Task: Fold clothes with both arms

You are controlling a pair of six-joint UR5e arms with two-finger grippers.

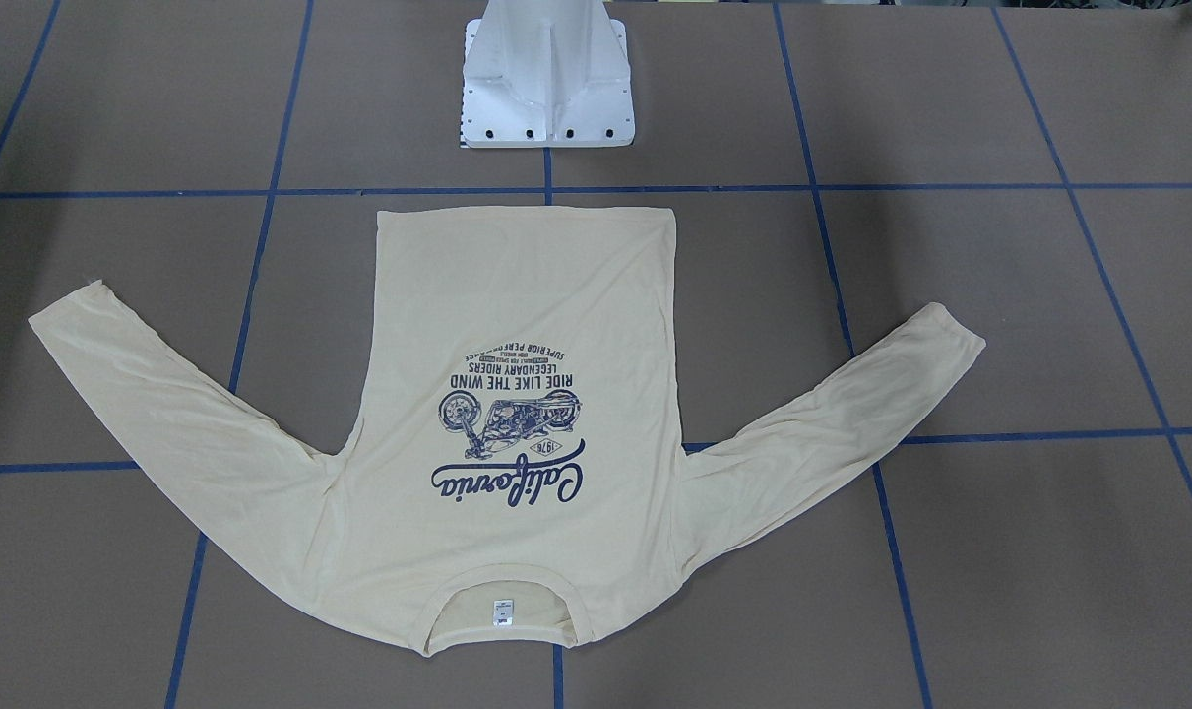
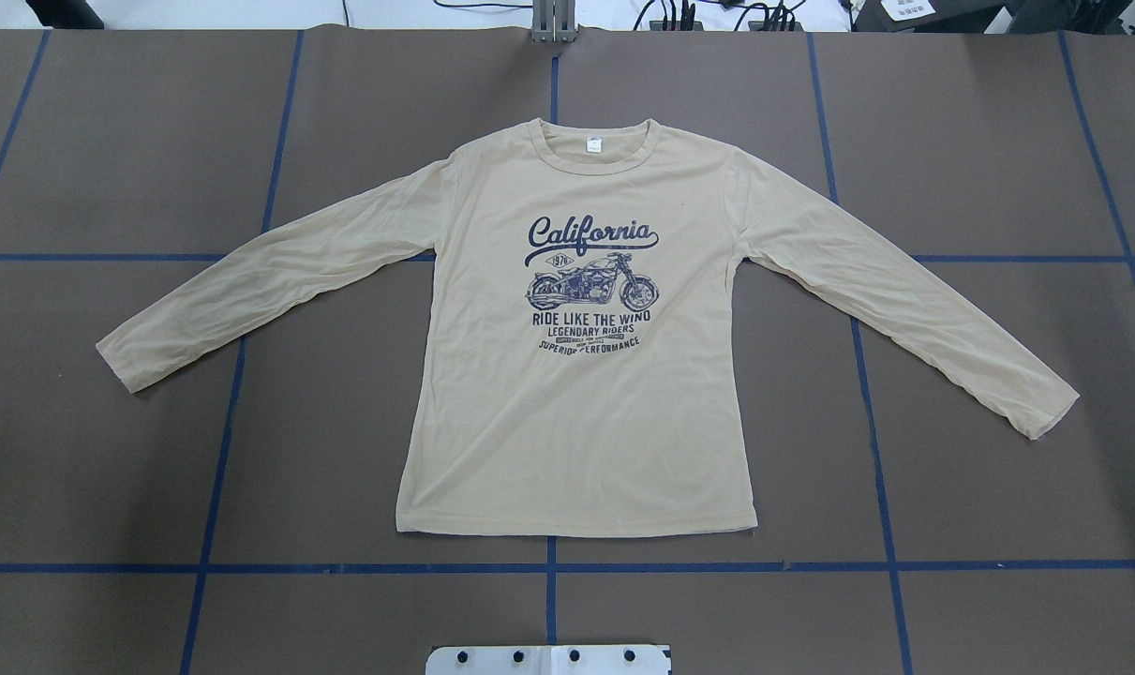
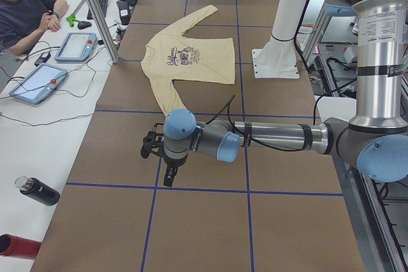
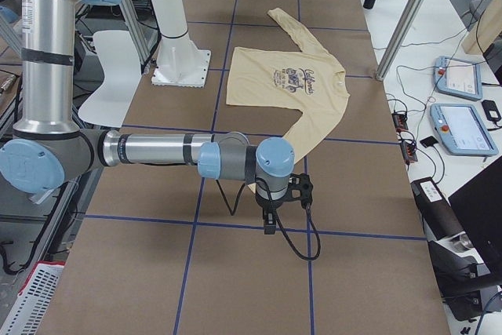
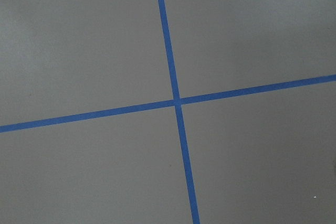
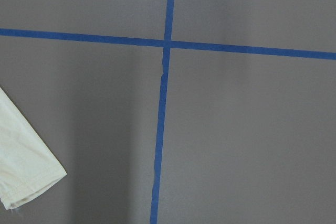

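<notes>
Flat, print up, sleeves spread, mid brown paper-covered counter (image 2: 998,141): pale cream-yellow long-sleeved knit shirt (image 2: 576,422) with navy motorcycle print. Left claw (image 3: 167,181) and right claw (image 4: 269,225) hang above counter beyond cuffs; apart or together, cannot tell.

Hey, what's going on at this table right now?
Nothing is being handled yet. The cream shirt lies flat and unfolded, print up, sleeves spread. The left arm and the right arm hover over the table at opposite ends, neither touching the shirt. Whether their jaws are open cannot be told.
</notes>
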